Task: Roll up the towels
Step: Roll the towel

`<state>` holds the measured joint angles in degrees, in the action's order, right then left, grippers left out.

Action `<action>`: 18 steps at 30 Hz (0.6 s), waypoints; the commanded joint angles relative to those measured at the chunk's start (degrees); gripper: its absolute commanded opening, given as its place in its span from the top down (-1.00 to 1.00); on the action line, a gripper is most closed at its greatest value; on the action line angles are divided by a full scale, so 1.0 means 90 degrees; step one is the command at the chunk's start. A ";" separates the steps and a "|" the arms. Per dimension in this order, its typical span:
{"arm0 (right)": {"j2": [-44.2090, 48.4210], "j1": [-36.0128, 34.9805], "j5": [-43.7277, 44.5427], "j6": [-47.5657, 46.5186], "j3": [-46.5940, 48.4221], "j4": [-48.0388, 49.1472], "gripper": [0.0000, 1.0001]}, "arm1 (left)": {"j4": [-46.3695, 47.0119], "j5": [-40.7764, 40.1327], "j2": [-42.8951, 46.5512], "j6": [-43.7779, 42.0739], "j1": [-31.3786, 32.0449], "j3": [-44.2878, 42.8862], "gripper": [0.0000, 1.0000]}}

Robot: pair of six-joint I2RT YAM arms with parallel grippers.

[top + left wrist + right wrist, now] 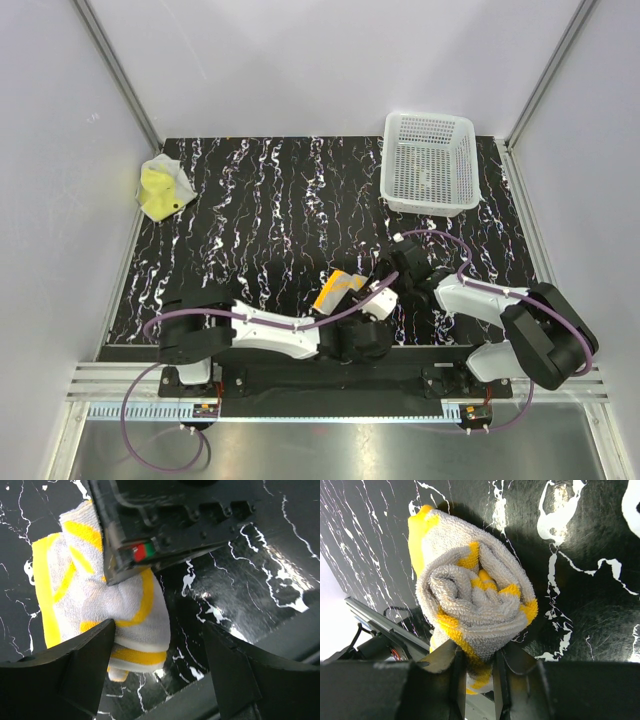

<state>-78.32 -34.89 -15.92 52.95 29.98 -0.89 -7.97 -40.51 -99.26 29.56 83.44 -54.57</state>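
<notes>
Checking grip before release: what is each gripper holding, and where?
Right gripper pinches the rolled towel at its spiral end's lower edge; left gripper holds nothing, jaws open.

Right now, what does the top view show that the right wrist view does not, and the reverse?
Only the top view shows the basket at the far right and the yellow towel, crumpled in the far left corner. Only the right wrist view shows the spiral end of the rolled orange towel and the right pincer shut on its edge. Both show the orange towel lying on the black table.
</notes>
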 commanded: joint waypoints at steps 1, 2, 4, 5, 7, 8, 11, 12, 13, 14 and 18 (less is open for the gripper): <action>0.0129 -0.0117 0.0031 0.0005 -0.0059 -0.0292 0.65 | -0.0354 -0.0450 -0.0366 0.0065 -0.0013 -0.0381 -0.50; 0.0128 -0.0127 0.0021 0.0006 -0.0069 -0.0292 0.65 | -0.0442 -0.0537 -0.0416 0.0094 -0.0013 -0.0431 -0.46; 0.0148 -0.0117 0.0021 0.0006 -0.0079 -0.0292 0.65 | -0.0647 -0.0625 -0.0494 0.0211 -0.0013 -0.0490 -0.39; 0.0158 -0.0117 -0.0008 0.0006 -0.0088 -0.0292 0.65 | -0.0716 -0.0761 -0.0523 0.0260 -0.0013 -0.0500 -0.34; 0.0177 -0.0117 -0.0028 -0.0004 -0.0069 -0.0321 0.66 | -0.0988 -0.0918 -0.0582 0.0445 -0.0023 -0.0548 -0.26; 0.0187 -0.0117 -0.0047 -0.0014 -0.0069 -0.0322 0.66 | -0.1057 -0.1025 -0.0611 0.0465 -0.0023 -0.0577 -0.22; 0.0216 -0.0117 -0.0106 -0.0034 -0.0059 -0.0351 0.67 | -0.1214 -0.1123 -0.0728 0.0524 -0.0023 -0.0665 0.03; 0.0216 -0.0117 -0.0115 -0.0043 -0.0050 -0.0380 0.67 | -0.1224 -0.1124 -0.0796 0.0524 -0.0023 -0.0685 0.28; 0.0236 -0.0117 -0.0116 -0.0053 -0.0050 -0.0409 0.68 | -0.1215 -0.1104 -0.0816 0.0485 -0.0023 -0.0695 0.41; 0.0246 -0.0117 -0.0135 -0.0053 -0.0050 -0.0419 0.68 | -0.1176 -0.1065 -0.0836 0.0437 -0.0023 -0.0705 0.52; 0.0353 -0.0117 -0.0116 -0.0063 -0.0059 -0.0555 0.66 | -0.0981 -0.0939 -0.0856 0.0280 -0.0023 -0.0618 0.96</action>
<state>-77.17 -34.94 -15.62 52.90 29.91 -2.28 -16.91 -48.71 -105.25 32.36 83.85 -60.29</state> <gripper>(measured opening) 0.271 0.074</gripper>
